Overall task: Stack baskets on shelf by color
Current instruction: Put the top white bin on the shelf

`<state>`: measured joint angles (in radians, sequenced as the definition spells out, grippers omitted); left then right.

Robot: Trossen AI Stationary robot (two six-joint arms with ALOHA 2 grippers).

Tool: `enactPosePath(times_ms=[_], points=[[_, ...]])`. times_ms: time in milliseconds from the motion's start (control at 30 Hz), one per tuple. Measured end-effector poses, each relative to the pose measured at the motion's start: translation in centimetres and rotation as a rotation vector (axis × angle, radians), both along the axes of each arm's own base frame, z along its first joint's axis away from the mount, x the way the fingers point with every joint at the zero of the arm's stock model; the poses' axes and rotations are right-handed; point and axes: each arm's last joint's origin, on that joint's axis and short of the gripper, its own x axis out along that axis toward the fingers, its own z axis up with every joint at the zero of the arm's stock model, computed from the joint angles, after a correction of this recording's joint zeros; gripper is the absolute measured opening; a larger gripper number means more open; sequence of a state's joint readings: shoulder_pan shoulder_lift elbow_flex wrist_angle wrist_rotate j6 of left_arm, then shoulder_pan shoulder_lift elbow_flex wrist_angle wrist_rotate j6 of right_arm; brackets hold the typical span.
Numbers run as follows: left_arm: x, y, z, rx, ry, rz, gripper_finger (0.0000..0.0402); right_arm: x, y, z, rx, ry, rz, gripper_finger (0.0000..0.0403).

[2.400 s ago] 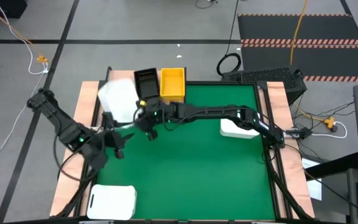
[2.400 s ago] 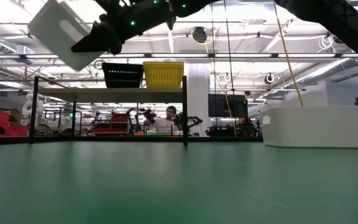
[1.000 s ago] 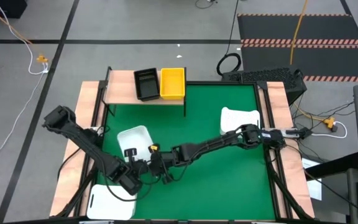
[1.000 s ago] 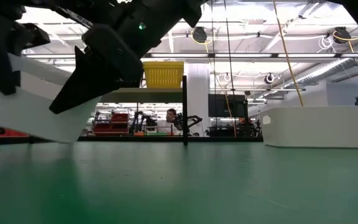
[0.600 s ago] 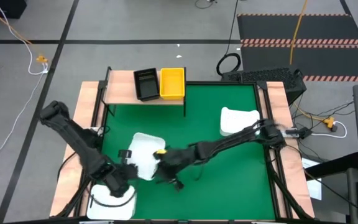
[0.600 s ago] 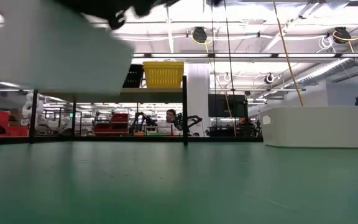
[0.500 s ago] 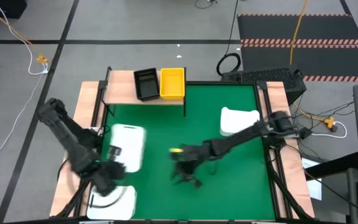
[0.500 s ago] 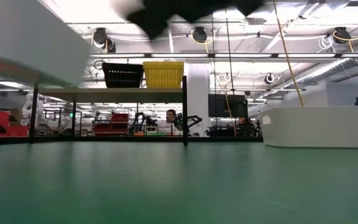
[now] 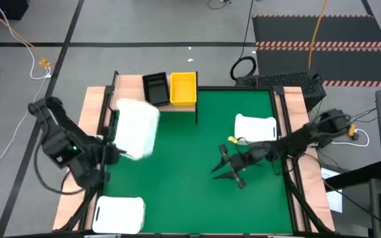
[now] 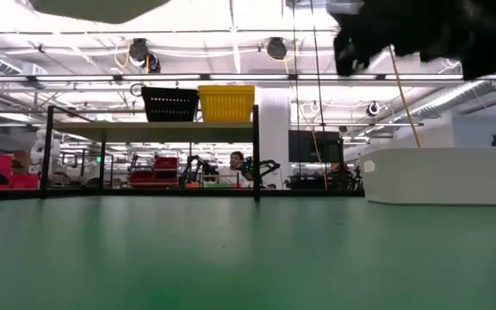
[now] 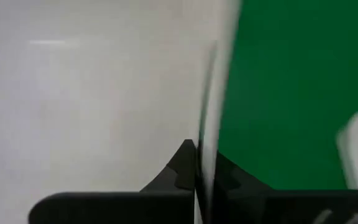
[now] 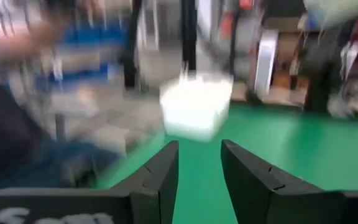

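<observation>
My left gripper (image 9: 114, 154) is shut on a white basket (image 9: 135, 129) and holds it high above the green mat's left part, near the shelf (image 9: 129, 100). Only the basket's underside (image 10: 102, 9) shows in the low view. A black basket (image 9: 155, 88) and a yellow basket (image 9: 183, 88) stand side by side on the shelf. My right gripper (image 9: 227, 168) hangs open over the mat right of the middle, touching nothing. It faces a second white basket (image 12: 196, 106), which rests on the mat. My left gripper pinches one wall of the white basket at its rim (image 11: 205, 124), with one finger (image 11: 182, 158) on each face of the wall. It comes at the basket's near-left end, slanting down. The basket is lifted clear of the mat and stands out beyond the fingers.
A white basket (image 9: 255, 129) sits on the mat at the right, by the right arm. Another white basket (image 9: 119, 215) lies at the near left corner. The shelf's left part is bare. The mat's middle and near right are free.
My left gripper has shut on the white basket, taking it over from my right gripper. My right gripper has drawn away from that basket, swinging toward the table's right edge.
</observation>
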<state>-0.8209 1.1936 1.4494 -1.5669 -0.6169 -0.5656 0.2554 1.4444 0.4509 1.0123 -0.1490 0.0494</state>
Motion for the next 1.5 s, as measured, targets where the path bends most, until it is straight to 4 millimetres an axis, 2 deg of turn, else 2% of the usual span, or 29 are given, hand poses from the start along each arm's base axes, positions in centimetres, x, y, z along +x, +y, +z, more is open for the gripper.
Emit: enactPosePath(times_ms=[167, 267, 367, 500, 700, 1033, 1267, 1367, 1500], points=[[0.0, 3.2, 1.0, 0.029, -0.063, 0.111, 0.0002, 0.0, -0.3, -1.3, -0.027, 0.084, -0.044, 0.0114], [-0.2, 5.3, 1.5, 0.035, -0.077, 0.178, 0.0002, 0.4, -0.1, -0.3, -0.031, 0.037, -0.043, 0.0114], [-0.8, 7.5, 2.0, 0.077, -0.095, 0.259, 0.0002, 0.5, -0.2, -0.8, -0.051, 0.081, -0.05, 0.0114], [-1.2, 10.1, 2.3, 0.122, -0.065, 0.358, 0.0001, 0.8, -0.1, -0.1, -0.052, 0.044, -0.045, 0.0114], [-1.4, 12.8, 2.2, 0.134, 0.088, 0.352, 0.0001, 1.0, -0.1, 0.0, -0.075, 0.048, -0.048, 0.0114], [0.6, 17.4, 0.9, 0.03, 0.267, 0.383, 0.0001, 1.0, -0.2, -0.4, -0.089, 0.082, -0.048, 0.0114], [-0.1, 20.5, 0.3, -0.045, 0.289, 0.407, 0.0, 0.9, 0.0, -0.9, -0.098, 0.132, -0.039, 0.0105], [-0.3, 21.4, -1.1, -0.071, 0.304, 0.382, 0.0, 0.8, 0.0, -0.9, -0.102, 0.139, -0.038, 0.0093], [-0.1, 22.5, -4.2, -0.118, 0.345, 0.335, 0.0, 0.8, 0.0, -1.0, -0.105, 0.141, -0.037, 0.0081]])
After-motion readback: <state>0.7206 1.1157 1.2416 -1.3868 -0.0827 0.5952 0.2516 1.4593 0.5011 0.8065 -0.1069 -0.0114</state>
